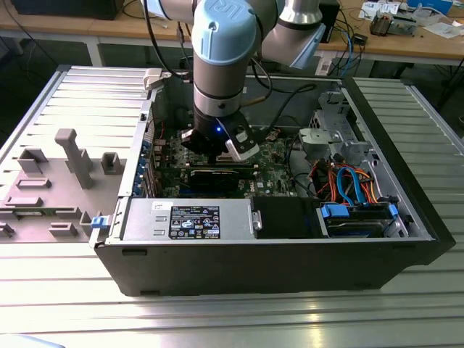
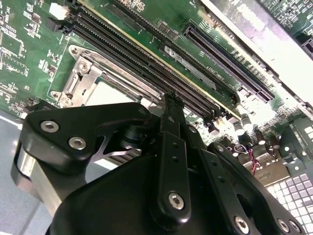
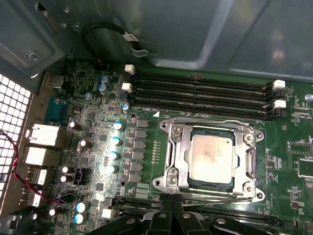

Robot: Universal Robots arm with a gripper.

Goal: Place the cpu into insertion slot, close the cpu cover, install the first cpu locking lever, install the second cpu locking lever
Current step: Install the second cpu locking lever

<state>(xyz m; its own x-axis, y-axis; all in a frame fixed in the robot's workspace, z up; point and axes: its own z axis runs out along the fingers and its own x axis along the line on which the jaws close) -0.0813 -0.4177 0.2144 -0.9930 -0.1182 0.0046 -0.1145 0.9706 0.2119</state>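
Note:
The cpu, a silver-grey square, lies flat in the insertion slot on the green motherboard. The cpu cover, a silver frame, lies down over it, and the chip shows through its window. Thin wire levers run along two opposite sides of the socket. My gripper is shut, with its black fingertips just off one edge of the socket and nothing seen between them. In the second wrist view the gripper hovers beside the cpu cover. In the exterior view the gripper reaches down into the open computer case.
Long black memory slots run beside the socket, and capacitors stand on another side. The case holds a power supply, a black card, orange and blue cables and a drive bay. A grey fixture stands outside.

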